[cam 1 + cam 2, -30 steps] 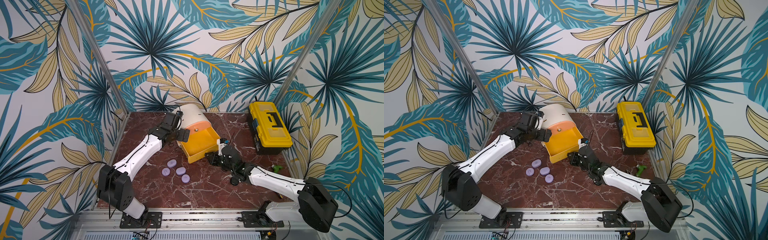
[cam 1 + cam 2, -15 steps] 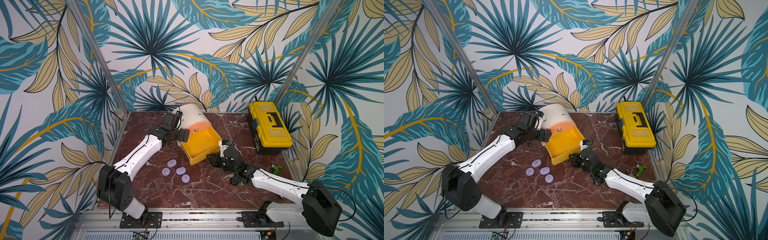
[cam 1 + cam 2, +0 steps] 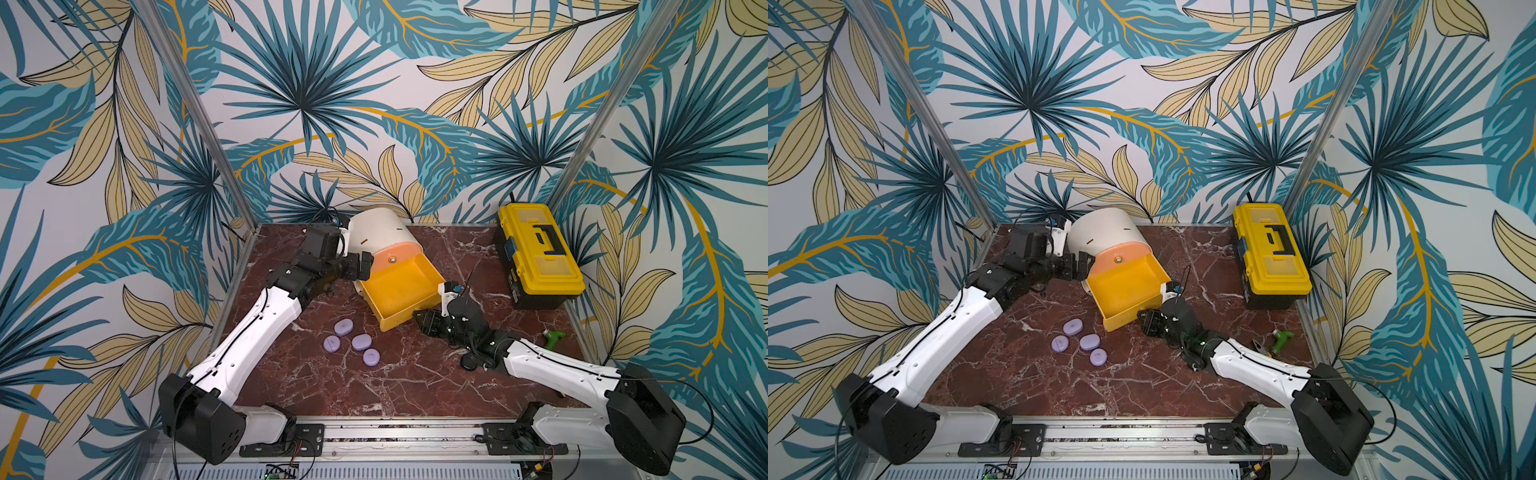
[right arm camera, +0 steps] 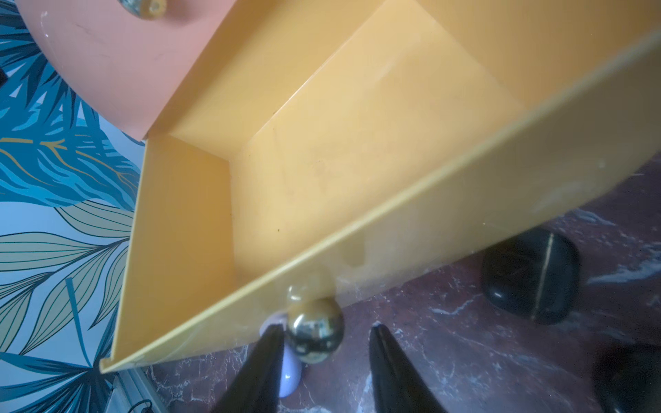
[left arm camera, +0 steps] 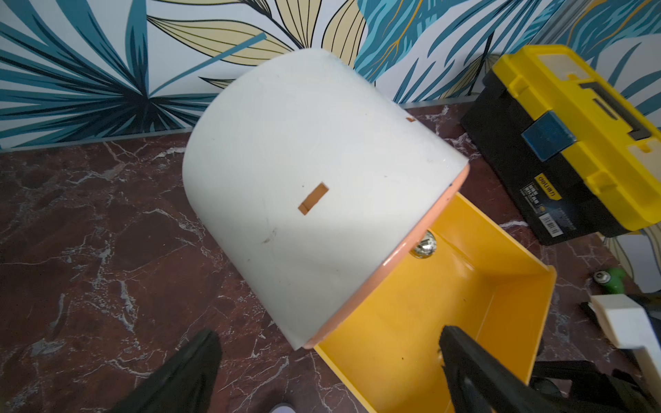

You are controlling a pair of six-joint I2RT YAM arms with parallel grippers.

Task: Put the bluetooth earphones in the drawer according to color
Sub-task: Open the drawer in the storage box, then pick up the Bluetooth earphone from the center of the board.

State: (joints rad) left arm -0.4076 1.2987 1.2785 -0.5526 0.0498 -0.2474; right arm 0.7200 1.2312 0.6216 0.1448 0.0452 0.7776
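Note:
The cream cabinet [image 3: 376, 230] [image 5: 304, 161] stands at the back with its yellow drawer [image 3: 399, 286] [image 4: 357, 143] pulled out and holding nothing. My right gripper [image 3: 426, 323] [image 4: 327, 332] is open at the drawer's metal knob [image 4: 314, 332]; one finger touches it, the other stands apart. My left gripper [image 3: 365, 266] [image 5: 329, 339] is open beside the cabinet's front corner. Several lilac bluetooth earphones [image 3: 352, 341] [image 3: 1080, 341] lie on the table left of the drawer. A black one [image 4: 529, 275] lies by the drawer front.
A yellow-and-black toolbox [image 3: 538, 253] sits at the back right. A green-handled tool [image 3: 552, 337] and pliers [image 3: 1260, 347] lie near the right edge. The peach drawer [image 3: 395, 255] above the yellow one is shut. Another black case [image 3: 469, 363] lies under my right arm.
My right gripper's jaws have parted from the drawer knob, which they were shut on before. The left arm has moved back to the left.

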